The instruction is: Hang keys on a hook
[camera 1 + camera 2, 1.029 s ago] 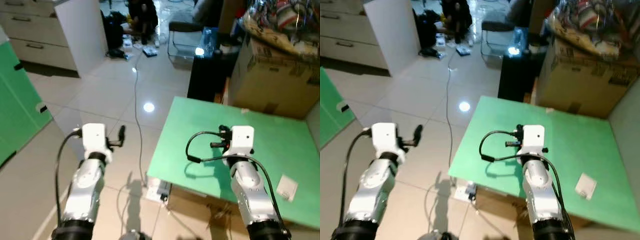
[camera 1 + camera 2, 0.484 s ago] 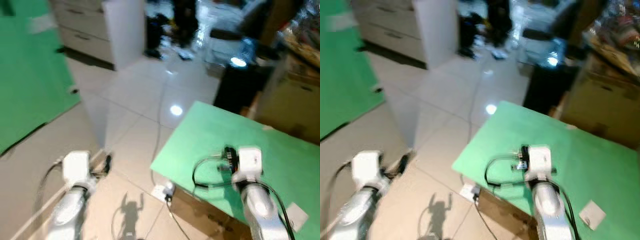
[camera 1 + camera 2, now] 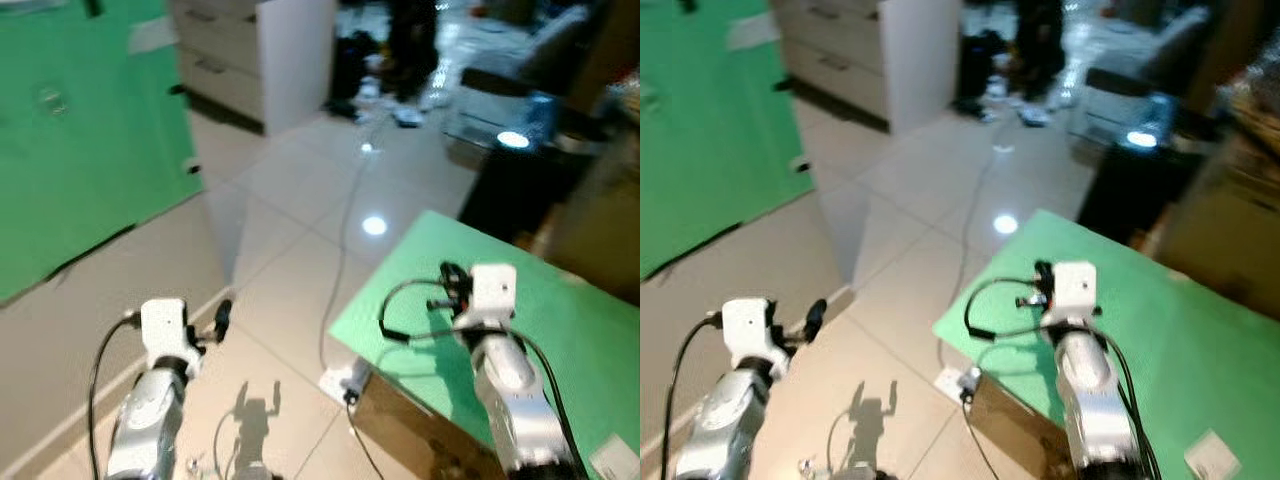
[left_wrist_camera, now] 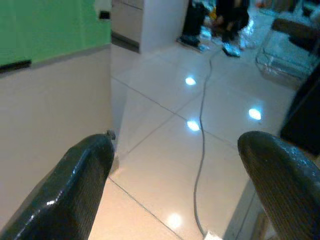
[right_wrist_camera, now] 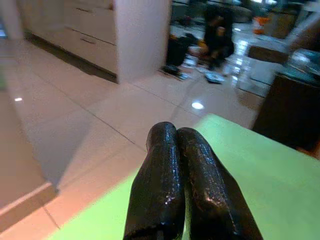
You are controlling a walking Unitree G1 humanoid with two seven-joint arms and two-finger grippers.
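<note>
**A:** While the robot stood half-turned on the glossy cream tiled floor (image 3: 300, 190), where were its two claws?

**B:** The left gripper (image 3: 222, 318) hung at the lower left of the head view, out over bare tile. In its wrist view the two black fingers (image 4: 80, 175) stood wide apart with only floor between them, so it held nothing. The right gripper (image 3: 450, 283) sat right of centre, over the near corner of the flat green tabletop (image 3: 560, 310). Its fingers (image 5: 165, 175) were pressed together along their length, and nothing showed between them.

**A:** And the keys? The hook?

**B:** I couldn't make out either. No keys were visible in either claw, on the green tabletop or on the floor, and the frames were too blurred to pick out small things. A tall green panel (image 3: 80, 130) filled the upper left; a faint small mark showed high on it, but whether that was a hook I couldn't tell.

**A:** Why carry the arms like that?

**B:** My guess is a travelling pose: both forearms forward and level, clear of the table edge. The task looked barely begun.

**A:** Anything to mind?

**B:** A thin grey cable (image 3: 345, 250) trailed across the tile from the clutter at the top centre to a white power strip (image 3: 345, 382) by the table's corner.
</note>
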